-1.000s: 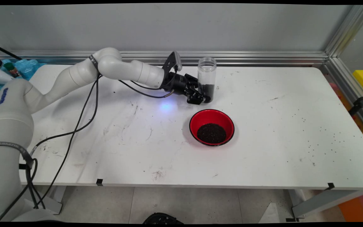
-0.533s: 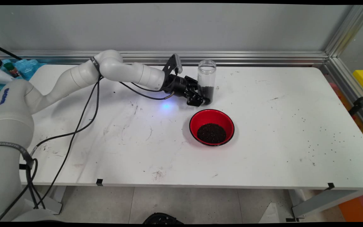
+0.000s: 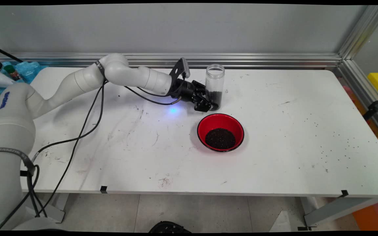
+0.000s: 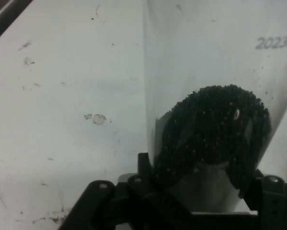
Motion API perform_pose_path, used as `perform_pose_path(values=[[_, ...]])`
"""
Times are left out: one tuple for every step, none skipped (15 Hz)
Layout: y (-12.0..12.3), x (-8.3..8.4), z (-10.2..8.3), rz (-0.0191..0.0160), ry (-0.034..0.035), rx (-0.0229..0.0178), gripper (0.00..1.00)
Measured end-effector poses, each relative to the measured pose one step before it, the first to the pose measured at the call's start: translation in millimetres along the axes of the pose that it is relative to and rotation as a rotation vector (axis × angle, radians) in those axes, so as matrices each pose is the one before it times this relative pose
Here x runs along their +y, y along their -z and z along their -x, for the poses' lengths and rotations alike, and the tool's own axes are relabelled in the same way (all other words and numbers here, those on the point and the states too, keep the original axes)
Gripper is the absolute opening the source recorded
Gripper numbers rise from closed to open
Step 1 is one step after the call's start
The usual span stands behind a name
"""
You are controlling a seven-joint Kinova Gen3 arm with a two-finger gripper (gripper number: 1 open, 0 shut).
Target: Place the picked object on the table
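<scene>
Main view: you've got the arm [image 3: 87, 77] coming in from the left, reaching low across the back of the surface [image 3: 274, 137]. The hand [image 3: 212, 105] is clamped on the lower part of a clear jar [image 3: 215, 86], fingers on either side of it. The jar stands upright, no lid visible, near the back edge of the surface. Its bottom portion is filled with dark granules [image 3: 214, 96]; the upper part looks empty. I can't tell from here whether the jar base touches the surface or sits just above it.

Just in front of the jar and hand sits a red bowl [image 3: 220, 120] with a dark rim, apart from both. It holds a heap of the same kind of dark granules [image 3: 220, 138]. Loose dark specks are scattered on the right half of the surface. Black cables [image 3: 87, 121] hang from the arm down over the left part of the surface.

Hand view: you're looking straight along the hand [image 4: 200, 179] at the jar [image 4: 215, 62], which fills the right half. The black fingers [image 4: 145, 165] sit tight against the jar wall on both sides, so it's gripped. The granules [image 4: 212, 129] show through the clear wall as a rounded dark mass. Faint print reading "2023/" shows on the jar at upper right. The surface [image 4: 62, 96] fills the left, scuffed and stained.
</scene>
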Motion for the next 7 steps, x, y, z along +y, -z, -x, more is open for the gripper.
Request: perform_pose_path(values=[[-0.28,0.02,0.61,0.00054,0.00009,-0.00118,0.00],[-0.20,0.04,0.32,0.00051,-0.00008,-0.00062,0.00],[-0.35,0.09,0.42,0.00111,0.00004,-0.00094,0.00],[-0.20,0.08,0.28,0.00079,0.00001,-0.00053,0.00],[-0.16,0.11,0.34,0.00103,-0.00016,-0.00069,1.00],[-0.24,0.21,0.36,0.00153,-0.00060,-0.00078,1.00],[-0.14,0.23,0.41,0.00166,-0.00039,-0.00067,1.00]])
